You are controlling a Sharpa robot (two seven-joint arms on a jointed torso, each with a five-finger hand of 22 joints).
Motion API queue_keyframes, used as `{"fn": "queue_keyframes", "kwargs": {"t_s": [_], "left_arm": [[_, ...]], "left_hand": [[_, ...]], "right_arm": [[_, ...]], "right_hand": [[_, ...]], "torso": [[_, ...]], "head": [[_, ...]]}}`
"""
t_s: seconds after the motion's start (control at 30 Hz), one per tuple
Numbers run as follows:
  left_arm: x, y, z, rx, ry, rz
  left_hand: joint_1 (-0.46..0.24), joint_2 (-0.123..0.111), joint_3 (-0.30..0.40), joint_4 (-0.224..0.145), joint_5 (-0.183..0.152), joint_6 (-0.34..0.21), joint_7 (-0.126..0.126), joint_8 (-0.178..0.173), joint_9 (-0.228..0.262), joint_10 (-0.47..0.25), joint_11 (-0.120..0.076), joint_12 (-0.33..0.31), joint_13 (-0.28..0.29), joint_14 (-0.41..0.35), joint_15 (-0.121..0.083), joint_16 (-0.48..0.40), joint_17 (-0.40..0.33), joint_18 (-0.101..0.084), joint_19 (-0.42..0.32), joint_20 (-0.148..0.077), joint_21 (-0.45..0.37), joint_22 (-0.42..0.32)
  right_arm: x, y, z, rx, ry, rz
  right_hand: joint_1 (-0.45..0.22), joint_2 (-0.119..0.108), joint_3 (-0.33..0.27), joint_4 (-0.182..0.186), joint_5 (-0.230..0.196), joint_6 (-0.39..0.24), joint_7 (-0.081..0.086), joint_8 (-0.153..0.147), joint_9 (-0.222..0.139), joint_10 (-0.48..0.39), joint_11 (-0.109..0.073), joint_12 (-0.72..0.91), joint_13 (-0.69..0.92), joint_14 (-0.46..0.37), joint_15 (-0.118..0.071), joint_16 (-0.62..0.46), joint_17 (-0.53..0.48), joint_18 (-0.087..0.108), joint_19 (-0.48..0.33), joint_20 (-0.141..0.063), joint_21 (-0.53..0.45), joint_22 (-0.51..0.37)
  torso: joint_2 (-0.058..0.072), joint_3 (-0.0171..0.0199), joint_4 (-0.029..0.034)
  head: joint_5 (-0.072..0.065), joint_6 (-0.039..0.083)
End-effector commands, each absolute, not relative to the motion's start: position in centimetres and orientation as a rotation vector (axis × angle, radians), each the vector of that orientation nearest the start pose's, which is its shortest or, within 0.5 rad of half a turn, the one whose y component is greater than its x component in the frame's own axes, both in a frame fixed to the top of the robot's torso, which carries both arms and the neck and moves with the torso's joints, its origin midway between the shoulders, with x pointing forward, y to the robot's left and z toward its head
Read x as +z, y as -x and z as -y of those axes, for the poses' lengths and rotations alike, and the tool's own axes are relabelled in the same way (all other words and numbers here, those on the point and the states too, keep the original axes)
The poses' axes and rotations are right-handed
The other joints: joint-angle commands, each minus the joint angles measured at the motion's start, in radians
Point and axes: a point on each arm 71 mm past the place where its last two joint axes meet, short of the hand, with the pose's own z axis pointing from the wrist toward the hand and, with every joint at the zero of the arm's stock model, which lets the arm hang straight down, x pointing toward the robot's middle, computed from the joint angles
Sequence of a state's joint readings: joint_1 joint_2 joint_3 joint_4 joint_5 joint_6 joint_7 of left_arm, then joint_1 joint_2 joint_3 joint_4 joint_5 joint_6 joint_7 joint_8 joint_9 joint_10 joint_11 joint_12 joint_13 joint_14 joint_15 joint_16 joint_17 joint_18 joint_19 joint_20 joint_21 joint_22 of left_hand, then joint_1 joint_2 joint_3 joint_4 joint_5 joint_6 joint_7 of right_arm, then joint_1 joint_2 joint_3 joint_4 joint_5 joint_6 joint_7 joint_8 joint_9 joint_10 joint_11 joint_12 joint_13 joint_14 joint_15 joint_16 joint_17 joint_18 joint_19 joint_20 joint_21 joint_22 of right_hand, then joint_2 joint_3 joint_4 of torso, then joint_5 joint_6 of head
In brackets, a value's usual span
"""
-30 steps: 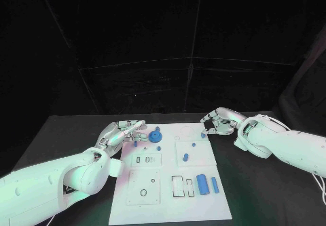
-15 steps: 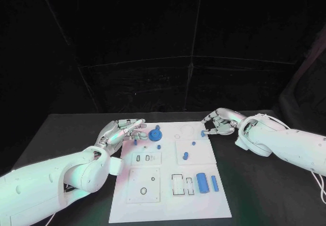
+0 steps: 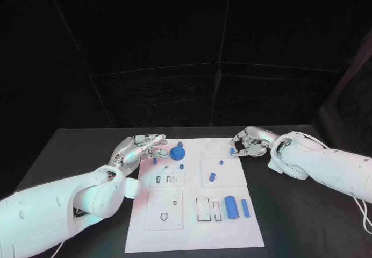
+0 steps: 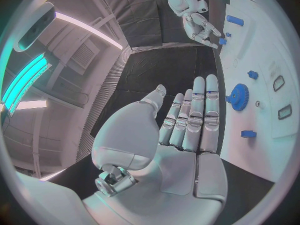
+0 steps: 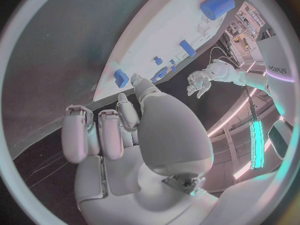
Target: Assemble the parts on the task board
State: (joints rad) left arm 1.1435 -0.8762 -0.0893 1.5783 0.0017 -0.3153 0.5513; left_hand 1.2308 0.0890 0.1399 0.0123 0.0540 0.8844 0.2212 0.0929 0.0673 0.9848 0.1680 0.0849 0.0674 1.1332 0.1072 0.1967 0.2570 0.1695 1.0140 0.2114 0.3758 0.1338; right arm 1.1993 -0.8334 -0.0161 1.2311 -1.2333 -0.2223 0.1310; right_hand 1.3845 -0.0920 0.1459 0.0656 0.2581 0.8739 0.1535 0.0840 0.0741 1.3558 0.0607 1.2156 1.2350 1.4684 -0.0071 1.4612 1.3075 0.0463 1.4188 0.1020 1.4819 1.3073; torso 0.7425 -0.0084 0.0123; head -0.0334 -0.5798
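Head view: a white task board (image 3: pixel 194 215) lies in the middle of a black tabletop (image 3: pixel 77 148), its long side running from near edge to far edge. The left hand (image 3: pixel 140 149) hovers at the board's far left corner, fingers (image 3: pixel 154 141) extended and slightly apart, holding nothing. Just beside it on the board sits a blue gear (image 3: pixel 178 154). The right hand (image 3: pixel 249 142) is at the board's far right corner, fingers curled inward; a small blue part (image 3: pixel 231 152) shows at its fingertips, though I cannot tell whether it is pinched or only touched. Near the board's right edge, toward the near end, a blue cylinder (image 3: pixel 230 207) and a thinner blue bar (image 3: pixel 245 208) lie side by side. Black curtains hang behind the tabletop.

Left wrist view: the left hand (image 4: pixel 181 135) is flat, fingers (image 4: pixel 203 110) straight and close together, thumb apart, empty. The blue gear (image 4: pixel 238 96) lies on the board just beyond the fingers. The right hand (image 4: pixel 200 27) appears farther off above the board's edge.

Right wrist view: the right hand (image 5: pixel 125 135) has its fingers (image 5: pixel 94 132) bent down over the palm. A small blue part (image 5: pixel 121 78) lies on the board near the thumb tip. The blue cylinder (image 5: pixel 217 6) lies farther along the board.
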Motion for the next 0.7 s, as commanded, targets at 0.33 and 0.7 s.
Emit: {"fn": "queue_keyframes", "kwargs": {"t_s": [0.33,0.7], "left_arm": [[-20.7,-46.2,-21.0,-1.621,1.083,-1.364],[-20.7,-46.2,-21.0,-1.619,1.084,-1.365]], "left_hand": [[-0.008,-0.001,0.006,0.001,-0.003,0.008,0.0,0.001,0.001,0.008,0.0,0.006,0.001,0.001,0.001,-0.007,0.002,0.013,0.001,0.0,-0.007,-0.001],[-0.008,-0.001,0.006,0.001,-0.003,0.008,0.0,0.001,0.001,0.008,0.0,0.006,0.001,0.001,0.001,-0.007,0.002,0.013,0.001,0.0,-0.007,-0.001]], "right_arm": [[-20.5,-53.2,27.6,0.67,-0.003,-1.75],[-20.8,-53.4,27.6,0.661,-0.004,-1.753]], "right_hand": [[0.007,0.019,0.005,-0.008,0.002,0.024,0.0,0.01,0.003,0.004,0.002,0.002,0.004,0.062,-0.003,0.0,0.074,0.004,-0.002,-0.001,-0.004,0.035],[0.004,0.046,0.019,-0.007,-0.015,0.071,0.003,0.027,0.007,0.008,0.005,0.008,0.01,0.063,-0.001,0.002,0.078,0.003,0.001,0.001,-0.002,0.04]], "torso": [[0.0,0.0009,-0.0009],[-0.001,0.0012,-0.0003]], "head": [[0.002,-0.004],[0.001,-0.007]]}}
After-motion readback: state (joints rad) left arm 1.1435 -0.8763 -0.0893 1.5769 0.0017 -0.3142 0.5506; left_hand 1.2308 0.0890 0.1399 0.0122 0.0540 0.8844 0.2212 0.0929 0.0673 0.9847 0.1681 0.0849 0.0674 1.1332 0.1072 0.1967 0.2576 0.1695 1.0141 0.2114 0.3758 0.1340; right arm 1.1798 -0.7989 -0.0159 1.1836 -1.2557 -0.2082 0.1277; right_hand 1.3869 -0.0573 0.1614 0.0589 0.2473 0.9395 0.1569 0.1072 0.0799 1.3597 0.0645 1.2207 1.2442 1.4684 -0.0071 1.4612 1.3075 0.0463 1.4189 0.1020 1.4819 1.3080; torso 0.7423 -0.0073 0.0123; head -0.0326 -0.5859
